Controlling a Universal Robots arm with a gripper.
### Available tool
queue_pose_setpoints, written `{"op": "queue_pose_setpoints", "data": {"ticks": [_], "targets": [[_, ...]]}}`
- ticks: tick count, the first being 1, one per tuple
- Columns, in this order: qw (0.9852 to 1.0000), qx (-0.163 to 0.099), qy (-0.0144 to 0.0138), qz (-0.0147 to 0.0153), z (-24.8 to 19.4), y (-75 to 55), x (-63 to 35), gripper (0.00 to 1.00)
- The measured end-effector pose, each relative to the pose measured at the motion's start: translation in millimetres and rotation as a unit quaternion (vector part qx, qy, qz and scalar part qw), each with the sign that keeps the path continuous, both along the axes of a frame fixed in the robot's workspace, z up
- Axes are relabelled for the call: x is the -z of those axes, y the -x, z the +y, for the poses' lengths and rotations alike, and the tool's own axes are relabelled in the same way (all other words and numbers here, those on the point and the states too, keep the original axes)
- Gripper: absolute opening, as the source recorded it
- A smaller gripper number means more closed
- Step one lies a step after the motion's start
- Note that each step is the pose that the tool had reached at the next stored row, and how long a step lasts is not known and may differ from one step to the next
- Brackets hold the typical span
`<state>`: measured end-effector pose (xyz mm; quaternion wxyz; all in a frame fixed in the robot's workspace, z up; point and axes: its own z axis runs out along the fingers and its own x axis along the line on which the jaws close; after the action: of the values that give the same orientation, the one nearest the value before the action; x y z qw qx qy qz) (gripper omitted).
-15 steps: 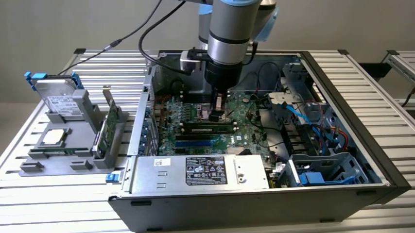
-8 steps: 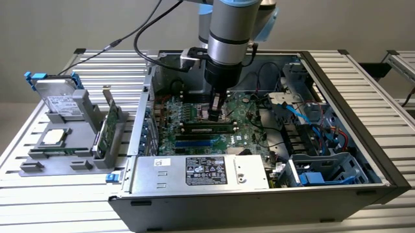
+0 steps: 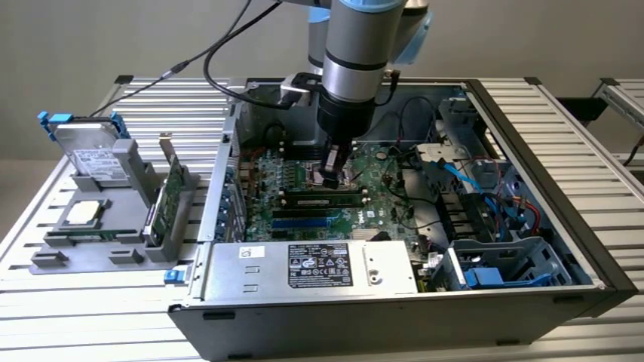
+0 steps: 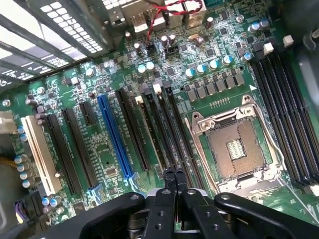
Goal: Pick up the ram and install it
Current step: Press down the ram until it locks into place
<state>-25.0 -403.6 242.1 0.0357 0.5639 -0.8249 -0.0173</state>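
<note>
Over the open computer case point(image 3: 563, 188), the claw point(image 4: 174, 175) hangs pinched shut with nothing between its tips, just above the long memory slots point(image 4: 169, 134) beside the bare processor socket point(image 4: 237, 149). One ram point(image 3: 324, 200) stick already lies seated flat in the motherboard point(image 3: 387, 185), so the install looks done. Off on the slatted surface point(image 3: 41, 286), a hard drive point(image 3: 96, 158) stands in its rack.

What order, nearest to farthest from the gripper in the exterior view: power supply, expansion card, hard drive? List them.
From the gripper:
1. Power supply, inside the case.
2. Expansion card, on the rack outside.
3. Hard drive, rack's outer end.
</note>
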Motion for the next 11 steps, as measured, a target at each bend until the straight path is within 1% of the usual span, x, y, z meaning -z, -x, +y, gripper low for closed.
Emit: {"op": "queue_pose_setpoints", "data": {"ticks": [3,6,11], "targets": [[0.9998,0.018,0.0008,0.0,0.0,0.0,1.2,0.1],[0.9994,0.036,0.0015,0.0,0.0,0.0,2.3,0.1],[0.9979,0.065,0.0028,0.0,0.0,0.0,4.3,0.1]]}}
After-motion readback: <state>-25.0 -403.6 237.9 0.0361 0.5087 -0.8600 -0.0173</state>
